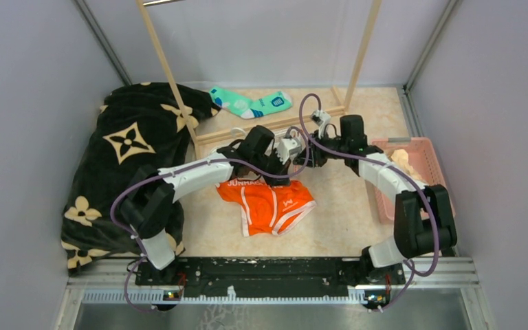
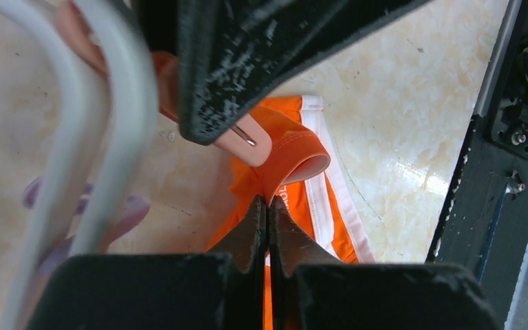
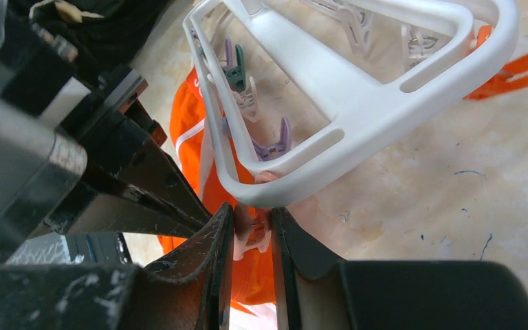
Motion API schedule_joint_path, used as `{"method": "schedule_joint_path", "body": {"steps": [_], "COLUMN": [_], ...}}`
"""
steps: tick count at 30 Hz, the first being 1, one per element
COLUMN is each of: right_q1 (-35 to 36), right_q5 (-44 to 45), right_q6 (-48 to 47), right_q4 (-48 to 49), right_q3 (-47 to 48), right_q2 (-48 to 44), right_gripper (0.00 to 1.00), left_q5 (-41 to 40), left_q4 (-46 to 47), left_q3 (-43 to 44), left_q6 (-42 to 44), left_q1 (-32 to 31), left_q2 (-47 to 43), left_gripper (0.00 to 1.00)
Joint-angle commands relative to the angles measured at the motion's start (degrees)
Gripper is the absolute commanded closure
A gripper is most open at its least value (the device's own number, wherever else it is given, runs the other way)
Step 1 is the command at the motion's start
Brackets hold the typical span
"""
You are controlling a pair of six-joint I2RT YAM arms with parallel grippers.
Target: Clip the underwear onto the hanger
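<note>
Top external: underwear (image 1: pixel 268 205) on counter (image 1: pixel 347 206), mid-scene, waistband end lifted.
Left tool (image 2: pixel 268 206): pinched together on waistband fold.
Right tool (image 3: pixel 251 220): clamped on pale clip (image 3: pixel 247 238) at hanger (image 3: pixel 357 103) near rim, above underwear.

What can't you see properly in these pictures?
Top view: the hanger is hidden under both arms.
Top view: the underwear has its waistband lettering partly covered by the left gripper.
Left wrist view: the clip has its mouth behind a black finger; whether it bites cloth cannot be told.
Right wrist view: the right gripper hides most of that clip between its own fingers.
</note>
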Motion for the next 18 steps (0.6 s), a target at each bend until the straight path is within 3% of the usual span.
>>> {"method": "schedule_joint_path", "body": {"steps": [1,7,18], "right_q1": [1.4,2.0,2.1], "right_q5": [1.4,2.1,0.9], "right_q6": [0.2,0.9,0.9], "right_q4": [3.5,5.5,6.2], "right_q3": [-0.5,-1.4,-1.2], "right_q2": [-3.9,-4.7,-6.2], "right_gripper": [1.0,1.0,1.0], "left_q5": [0.2,-2.2,-4.3], "left_q4": [0.5,3.2,3.8], "left_q3": [2.3,0.2,-1.8], "left_q6": [-4.2,-9.2,-10.9], "left_q1": [0.6,0.4,0.2], "left_q2": [0.3,-1.7,-2.6], "left_gripper": [1.0,1.0,1.0]}}
